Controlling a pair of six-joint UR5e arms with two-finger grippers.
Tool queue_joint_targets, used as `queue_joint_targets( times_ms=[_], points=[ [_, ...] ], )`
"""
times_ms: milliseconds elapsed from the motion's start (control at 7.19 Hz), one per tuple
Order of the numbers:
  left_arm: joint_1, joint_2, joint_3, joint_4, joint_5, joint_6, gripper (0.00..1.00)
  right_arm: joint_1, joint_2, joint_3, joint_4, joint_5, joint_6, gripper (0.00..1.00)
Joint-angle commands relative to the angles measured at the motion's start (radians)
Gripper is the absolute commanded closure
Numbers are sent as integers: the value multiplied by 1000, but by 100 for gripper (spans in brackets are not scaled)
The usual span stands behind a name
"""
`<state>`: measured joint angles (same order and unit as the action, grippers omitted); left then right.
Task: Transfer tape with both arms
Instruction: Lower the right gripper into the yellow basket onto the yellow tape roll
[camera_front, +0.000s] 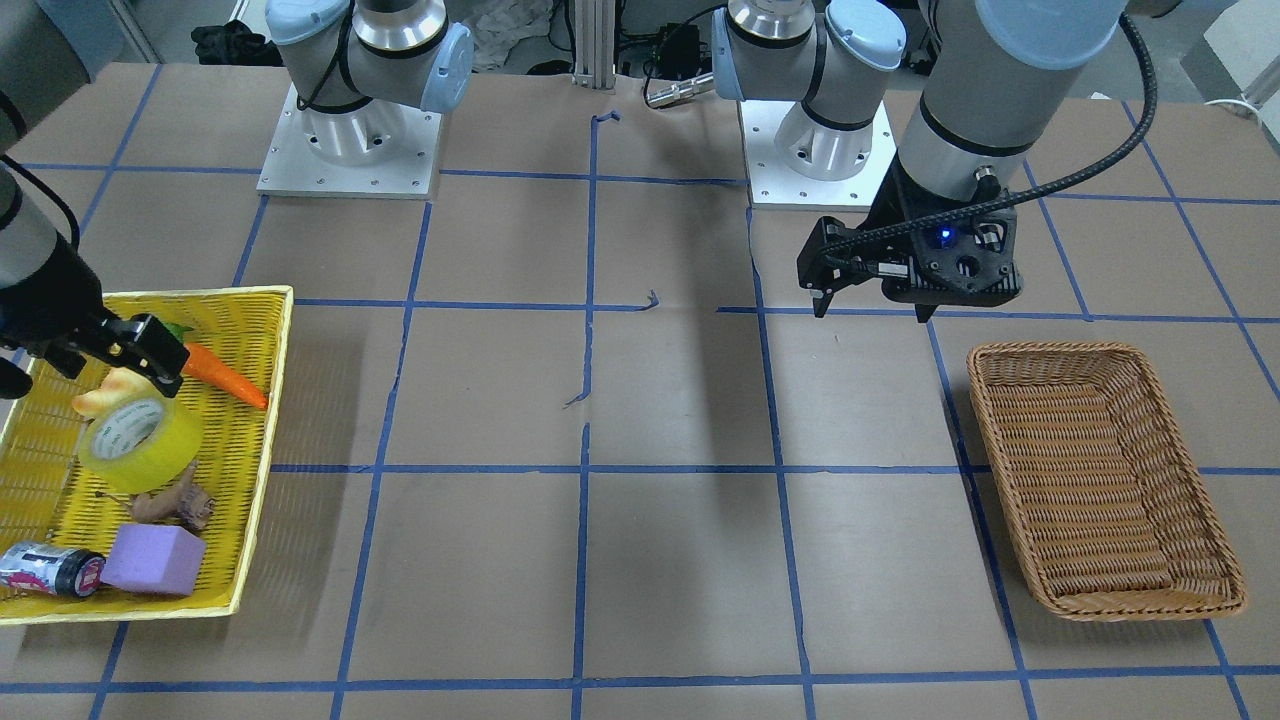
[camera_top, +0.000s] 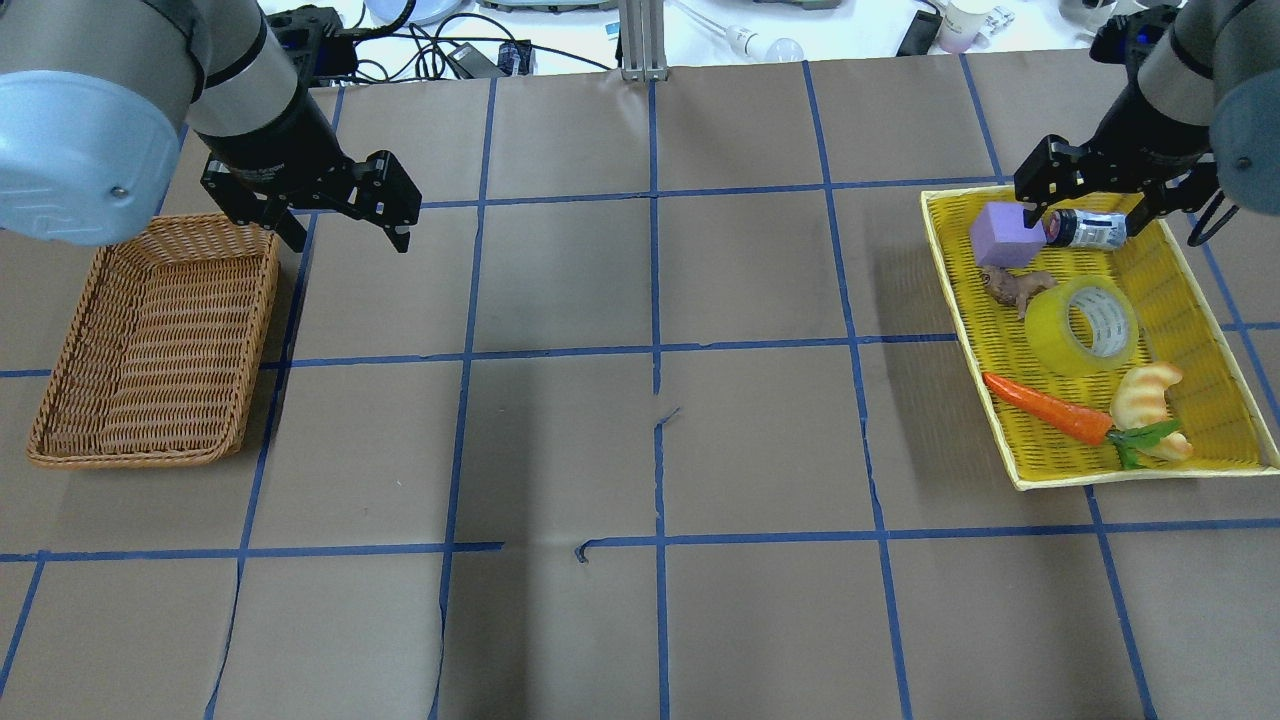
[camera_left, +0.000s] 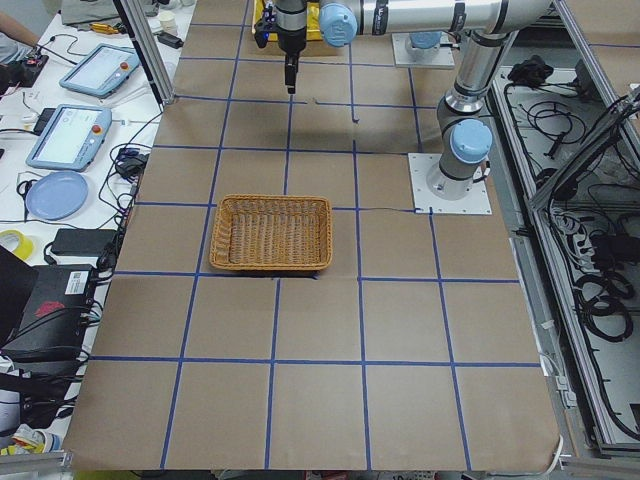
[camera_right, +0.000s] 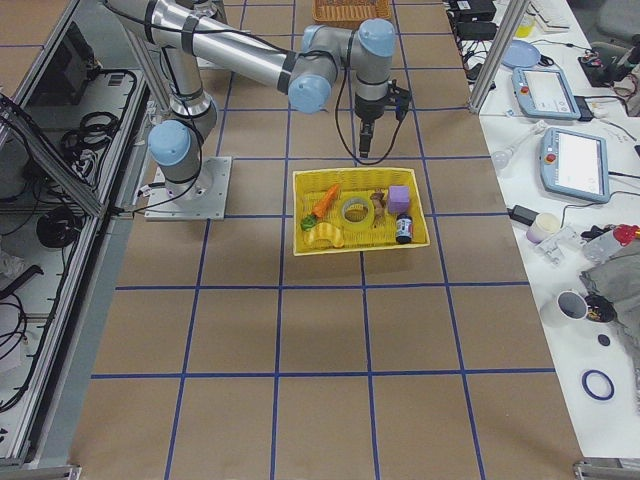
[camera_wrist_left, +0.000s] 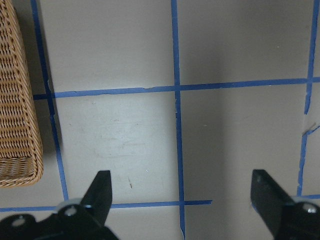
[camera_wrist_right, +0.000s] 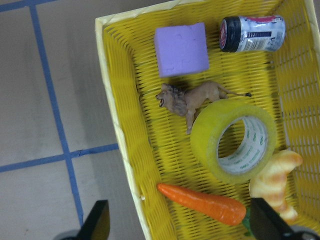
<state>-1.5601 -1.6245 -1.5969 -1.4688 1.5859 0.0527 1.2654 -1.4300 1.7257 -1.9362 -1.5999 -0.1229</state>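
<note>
Papered table (camera_top: 650, 400), blue grid. Tape (camera_wrist_right: 215, 145) sits in yellow tray (camera_wrist_right: 112, 125) at right, beside lion (camera_wrist_right: 190, 100). R gripper (camera_wrist_right: 181, 220) above tray and L gripper (camera_top: 348, 228) both spread, empty. We risk snagging lion, or tape slipping at handover.

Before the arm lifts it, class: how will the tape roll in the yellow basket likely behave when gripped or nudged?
The tape is a thick wound ring, so probably stiff when squeezed. Its glossy outside may be slippery. Lying flat, not tilted, it might slide if nudged.
</note>
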Motion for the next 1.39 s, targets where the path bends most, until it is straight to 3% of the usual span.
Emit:
queue_joint_targets(
  times_ms=[0, 696, 974, 1113, 1252],
  points=[
    [0, 0, 0, -1, 0, 3, 0, -30, 95, 76, -183, 1, -12, 2],
    [-2, -11, 0, 1, -4, -2, 0, -98, 164, 127, -190, 8, -1, 0],
    [-2, -15, 0, 1, -4, -4, 0, -98, 203, 120, -193, 17, 8, 4],
    [-2, -17, 0, 1, -4, -4, 0, -98, 213, 117, -194, 17, 9, 10],
    [0, -17, 0, 1, -4, -4, 0, -98, 218, 115, -196, 17, 8, 47]
  ],
)
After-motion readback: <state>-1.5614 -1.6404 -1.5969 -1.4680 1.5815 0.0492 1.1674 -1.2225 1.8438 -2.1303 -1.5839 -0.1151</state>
